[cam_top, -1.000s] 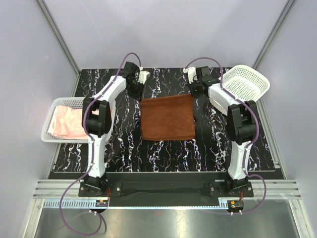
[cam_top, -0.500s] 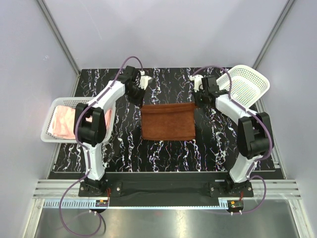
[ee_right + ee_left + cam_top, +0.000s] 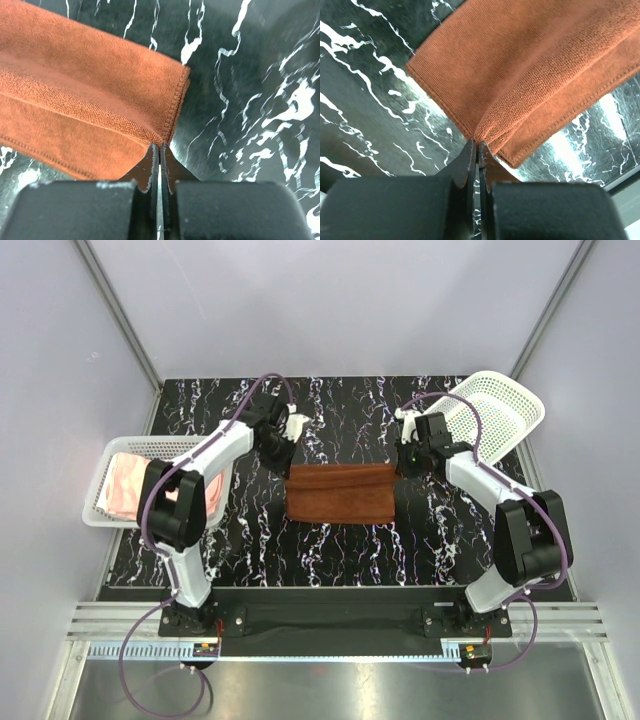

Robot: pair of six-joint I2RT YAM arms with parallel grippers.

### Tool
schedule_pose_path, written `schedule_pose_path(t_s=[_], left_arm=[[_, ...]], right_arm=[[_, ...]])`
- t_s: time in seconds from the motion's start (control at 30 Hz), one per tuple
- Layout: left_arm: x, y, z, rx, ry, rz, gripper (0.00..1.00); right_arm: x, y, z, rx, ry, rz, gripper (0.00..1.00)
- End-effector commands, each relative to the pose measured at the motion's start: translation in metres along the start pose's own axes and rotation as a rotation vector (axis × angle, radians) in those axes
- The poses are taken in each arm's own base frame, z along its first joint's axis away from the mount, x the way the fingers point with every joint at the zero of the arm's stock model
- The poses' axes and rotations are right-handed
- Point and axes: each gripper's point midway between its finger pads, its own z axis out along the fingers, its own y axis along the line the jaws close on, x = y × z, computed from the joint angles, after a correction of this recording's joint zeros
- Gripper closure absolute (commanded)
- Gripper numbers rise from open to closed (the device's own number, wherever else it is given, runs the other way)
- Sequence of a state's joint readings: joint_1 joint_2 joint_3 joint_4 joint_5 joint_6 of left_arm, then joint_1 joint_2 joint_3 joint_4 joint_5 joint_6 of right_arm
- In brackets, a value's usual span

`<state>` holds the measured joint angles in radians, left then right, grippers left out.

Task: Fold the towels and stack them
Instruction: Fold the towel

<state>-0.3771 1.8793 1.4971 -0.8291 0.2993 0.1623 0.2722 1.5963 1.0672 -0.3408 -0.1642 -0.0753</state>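
Observation:
A rust-brown towel [image 3: 340,495] lies mid-table, its far edge lifted and doubled over toward the near side. My left gripper [image 3: 287,453] is shut on the towel's far left corner. In the left wrist view that gripper [image 3: 478,145] pinches a fold of the brown cloth [image 3: 535,65]. My right gripper [image 3: 402,462] is shut on the far right corner. In the right wrist view that gripper [image 3: 160,146] nips the hemmed corner of the towel [image 3: 85,100]. A pale pink towel [image 3: 125,482] lies crumpled in the left basket [image 3: 150,447].
A white mesh basket [image 3: 497,412] stands tilted at the back right, beside the right arm. The left basket sits at the table's left edge. The black marbled table [image 3: 330,555] is bordered by grey walls on three sides.
Both grippers have moved toward the near side with the towel's far corners. The far edge has come over the near part, so the towel looks much shorter.

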Motion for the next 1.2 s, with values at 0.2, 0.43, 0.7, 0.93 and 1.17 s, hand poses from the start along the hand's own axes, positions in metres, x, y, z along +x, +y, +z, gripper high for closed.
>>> schedule_pose_path(t_s=[0.2,0.43,0.7,0.93,1.17], left_arm=[[0.009,-0.014,-0.018,-0.002,-0.061,0.009,1.0],[0.027,-0.023,-0.014,0.008,-0.018,0.005,1.0],[0.06,-0.04,-0.01,0.058,0.118,-0.021,0.86],[0.061,-0.037,-0.034,-0.107,0.09,-0.074,0.71],[0.041,-0.038,-0.025,-0.148,-0.058,-0.35,0.58]], right_arm=[[0.01,0.014,-0.018,-0.02,-0.018,0.109,1.0],[0.033,0.028,-0.016,-0.062,0.007,0.144,1.0],[0.048,0.044,-0.027,-0.088,0.083,0.204,0.83],[0.073,0.033,-0.054,0.09,0.225,0.368,0.76],[0.044,0.037,-0.057,0.089,0.101,0.501,0.62]])
